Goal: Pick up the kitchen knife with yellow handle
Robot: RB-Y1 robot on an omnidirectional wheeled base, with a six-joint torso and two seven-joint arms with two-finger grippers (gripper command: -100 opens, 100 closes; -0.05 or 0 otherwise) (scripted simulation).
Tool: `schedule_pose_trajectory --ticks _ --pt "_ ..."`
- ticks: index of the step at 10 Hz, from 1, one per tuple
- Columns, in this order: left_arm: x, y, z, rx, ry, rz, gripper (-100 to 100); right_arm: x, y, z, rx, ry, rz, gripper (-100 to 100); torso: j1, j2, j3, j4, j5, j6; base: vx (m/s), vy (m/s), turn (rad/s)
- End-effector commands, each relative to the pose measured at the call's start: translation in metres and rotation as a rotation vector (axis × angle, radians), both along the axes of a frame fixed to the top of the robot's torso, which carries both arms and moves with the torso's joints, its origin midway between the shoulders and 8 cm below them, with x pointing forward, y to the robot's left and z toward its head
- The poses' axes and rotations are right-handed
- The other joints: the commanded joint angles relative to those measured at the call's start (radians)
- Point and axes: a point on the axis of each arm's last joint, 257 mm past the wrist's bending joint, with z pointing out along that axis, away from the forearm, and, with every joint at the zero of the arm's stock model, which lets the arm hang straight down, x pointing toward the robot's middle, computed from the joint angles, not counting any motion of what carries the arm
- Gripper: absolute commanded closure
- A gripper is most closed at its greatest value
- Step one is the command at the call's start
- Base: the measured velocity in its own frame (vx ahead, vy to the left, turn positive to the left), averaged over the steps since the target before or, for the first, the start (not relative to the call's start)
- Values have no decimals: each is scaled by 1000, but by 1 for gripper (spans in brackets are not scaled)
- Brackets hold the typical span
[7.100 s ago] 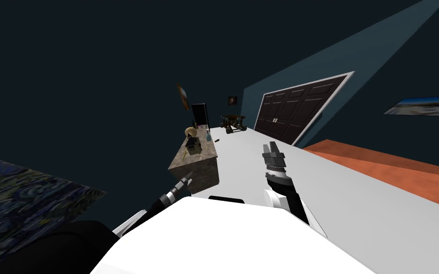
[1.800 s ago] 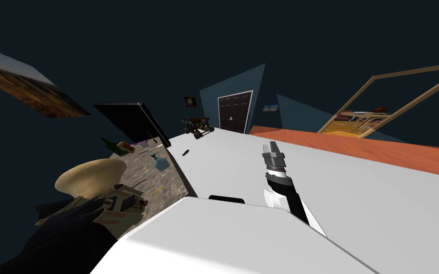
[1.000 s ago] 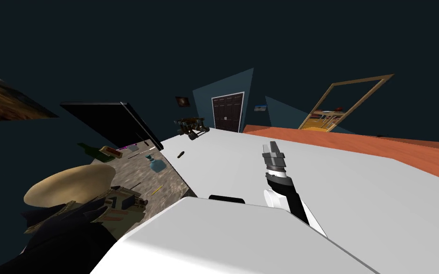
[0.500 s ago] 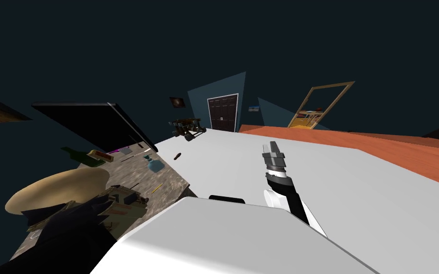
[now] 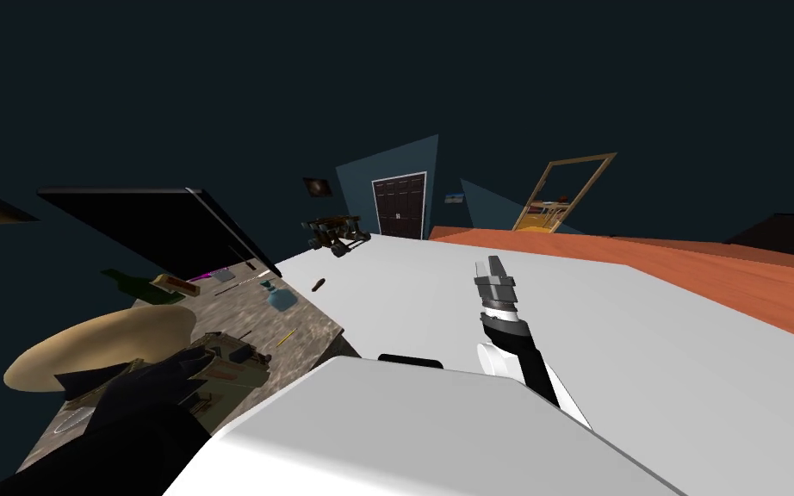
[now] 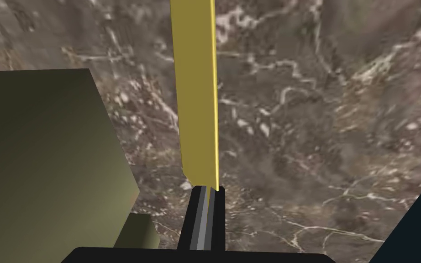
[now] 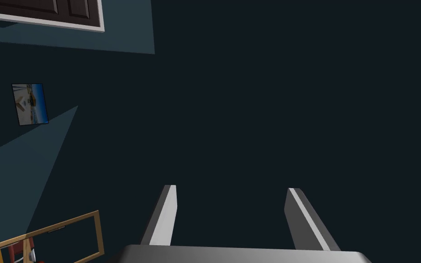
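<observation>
Marble counter [image 5: 305, 312] stands at our left in the head view. It carries a green bottle [image 5: 133, 282], a blue flask [image 5: 282, 298], a tan lampshade [image 5: 98, 349] and an olive box [image 5: 236, 366]. The knife [image 5: 285, 338] shows as a thin yellow sliver lying flat on the marble, between the flask and the box and near the counter's edge. Our dark left arm [image 5: 141, 405] stretches over the counter toward the olive box. The right gripper [image 5: 495, 263] hangs in front of us over the white floor [image 5: 645, 344], well apart from the counter.

In the left wrist view, the left gripper [image 6: 207, 189] has its fingers pressed together in a narrow pair. The yellow handle [image 6: 196, 91] runs straight away from their tips across the marble. Its near end meets the tips, but we cannot tell whether they touch or grip it. The olive box stands just beside both gripper and handle.

In the right wrist view, the right gripper's fingers stand wide apart with nothing between them.
</observation>
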Motion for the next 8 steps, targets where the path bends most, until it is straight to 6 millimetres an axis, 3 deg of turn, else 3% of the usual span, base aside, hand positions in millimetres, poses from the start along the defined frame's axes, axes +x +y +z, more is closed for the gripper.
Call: schedule_pose_trajectory --ticks 1,3,4,5,8 --pt "0 0 0 0 0 0 100 0 0 0 0 0 0 0 0 0 0 0 0 0 0 0 0" --pt "-1 0 0 0 1 0 100 0 0 0 0 0 0 0 0 -1 -1 0 0 1 0 0 0" --pt "0 0 0 0 1 0 0 0 0 0 0 0 0 0 0 -1 -1 0 0 1 0 0 0" --pt "-3 0 3 -2 1 -19 100 0 0 0 0 0 0 0 0 -2 -1 0 0 1 81 7 202" --pt "-5 0 8 -5 -2 -60 100 0 0 0 0 0 0 0 0 -9 -5 -2 0 1 119 11 153"
